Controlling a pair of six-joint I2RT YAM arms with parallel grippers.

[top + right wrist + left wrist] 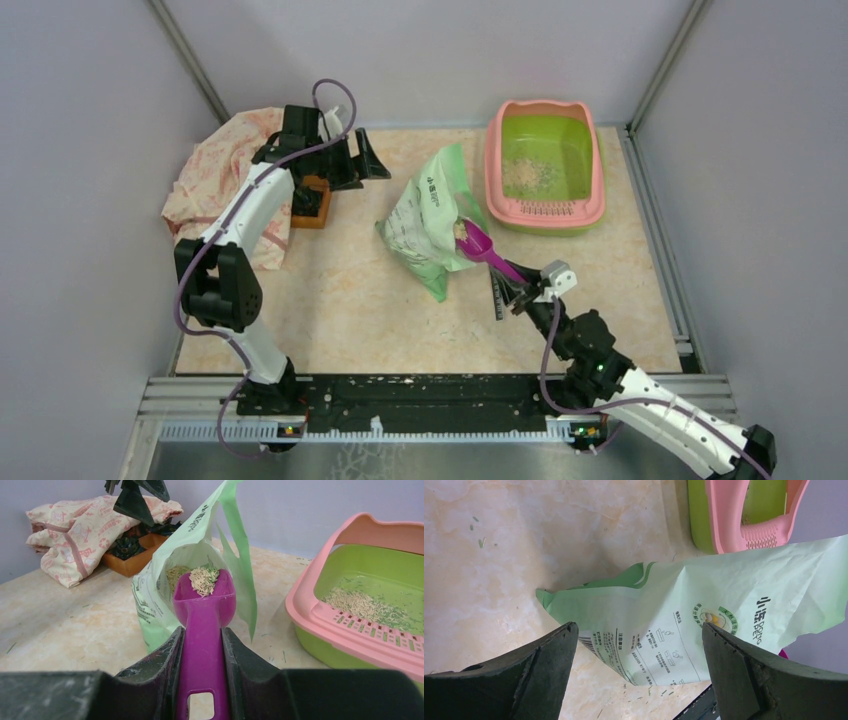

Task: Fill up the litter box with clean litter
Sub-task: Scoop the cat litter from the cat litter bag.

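While its fingers clamp the handle of the purple scoop (204, 611), the right gripper (202, 635) is raised near mid-table, its forearm stretched from the near-right base. The scoop's long axis runs away from the gripper, with the bowl at the mouth of the bag (425, 215), heaped with clean litter (202, 580). The litter box (545, 215) stands far right, its slotted ledge nearest the arms. The left gripper (350, 160) hangs agape at far left.

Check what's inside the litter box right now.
The litter box holds a thin patch of clean litter on the green floor beside the slotted ledge; the rest of the floor is mostly bare. Whatever lies under the ledge is hidden.
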